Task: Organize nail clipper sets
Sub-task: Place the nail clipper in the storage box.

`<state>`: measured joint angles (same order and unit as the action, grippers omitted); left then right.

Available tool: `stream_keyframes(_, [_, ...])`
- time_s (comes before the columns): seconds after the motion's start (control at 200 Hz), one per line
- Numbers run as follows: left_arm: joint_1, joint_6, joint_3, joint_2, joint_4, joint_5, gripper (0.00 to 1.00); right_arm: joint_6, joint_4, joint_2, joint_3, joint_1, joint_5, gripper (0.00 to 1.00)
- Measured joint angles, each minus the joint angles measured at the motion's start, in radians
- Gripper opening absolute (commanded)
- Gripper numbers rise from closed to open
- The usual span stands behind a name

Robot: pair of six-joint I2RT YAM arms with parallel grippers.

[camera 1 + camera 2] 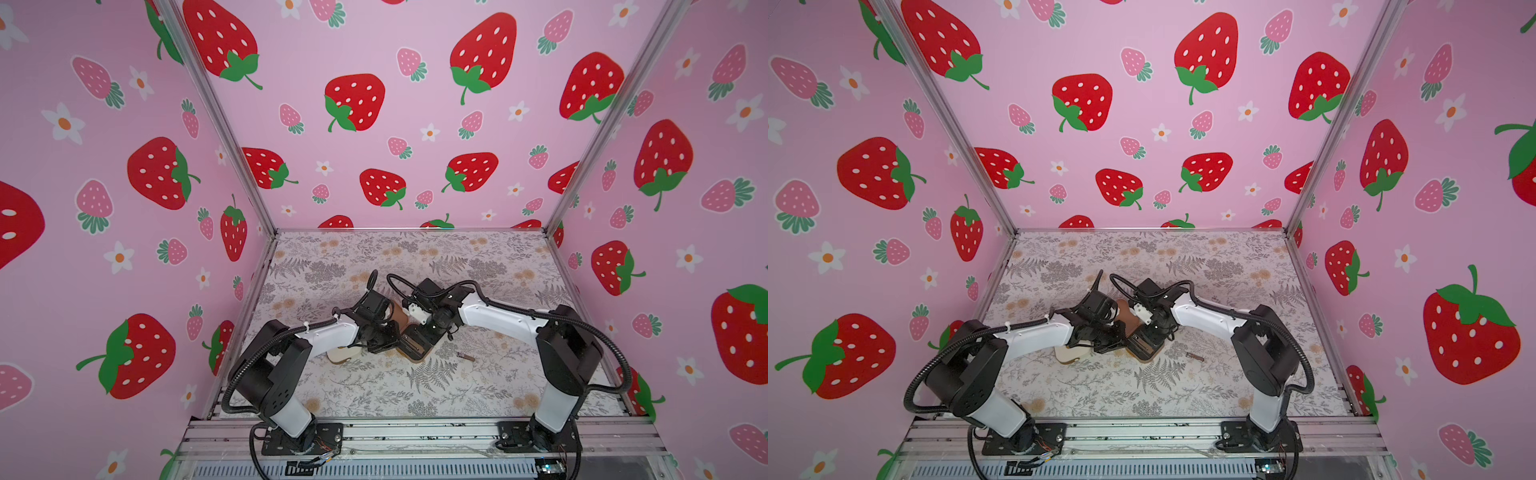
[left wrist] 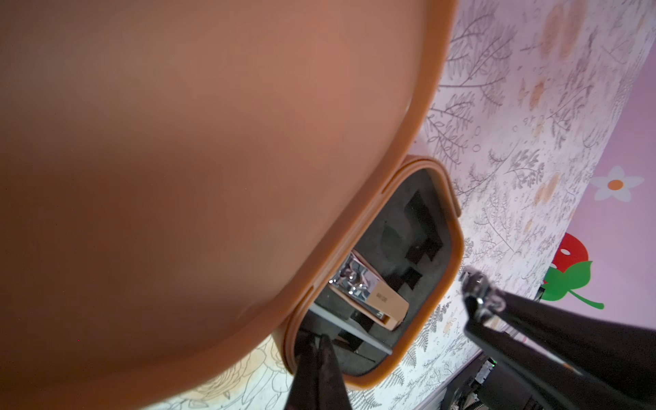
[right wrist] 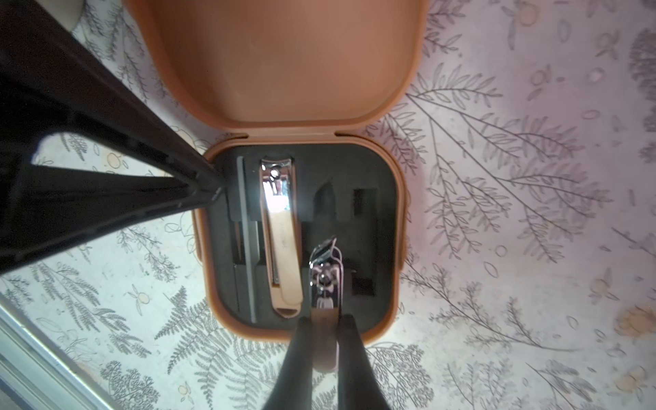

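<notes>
Pinching the small clipper by its handle end in the right gripper, just over the open brown case on the table. Cannot tell whether touching the foam yet. Pinning the case's corner rim, seemingly, with the left gripper, pressed together on nothing. Propped up behind: the lid, out of the way. Already seated in the black foam: big clipper and file. Aiming now for the free slot beside the big clipper. Needs lining up lengthwise with that slot first, nose toward the hinge, then lowering flat, not tilted. Best to stay clear of the big clipper, close alongside. Worth pinning the case until seated, probably, to stop any sliding. Only then spreading the fingers and lifting straight up. Waiting in a top view: cream case under the left arm, and a loose tool on the table, near the brown case but apart.
</notes>
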<state>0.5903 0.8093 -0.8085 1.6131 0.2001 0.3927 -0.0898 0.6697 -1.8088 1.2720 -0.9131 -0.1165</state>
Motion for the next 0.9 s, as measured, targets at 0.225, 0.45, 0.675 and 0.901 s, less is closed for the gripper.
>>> stream_keyframes(0.225, [0.000,0.000,0.000,0.000,0.000,0.000,0.00,-0.021,-0.021,-0.077,0.023,-0.001,-0.046,0.07])
stream_keyframes(0.45, [0.000,0.000,0.000,0.000,0.000,0.000,0.00,-0.025,-0.022,-0.105,0.039,-0.001,-0.048,0.07])
stream_keyframes(0.675, [0.000,0.000,0.000,0.000,-0.001,0.000,0.00,-0.029,-0.024,-0.116,0.051,-0.001,-0.033,0.07])
stream_keyframes(0.901, [0.000,0.000,0.000,0.000,-0.001,0.000,0.00,-0.029,-0.017,-0.128,0.061,0.002,-0.023,0.07])
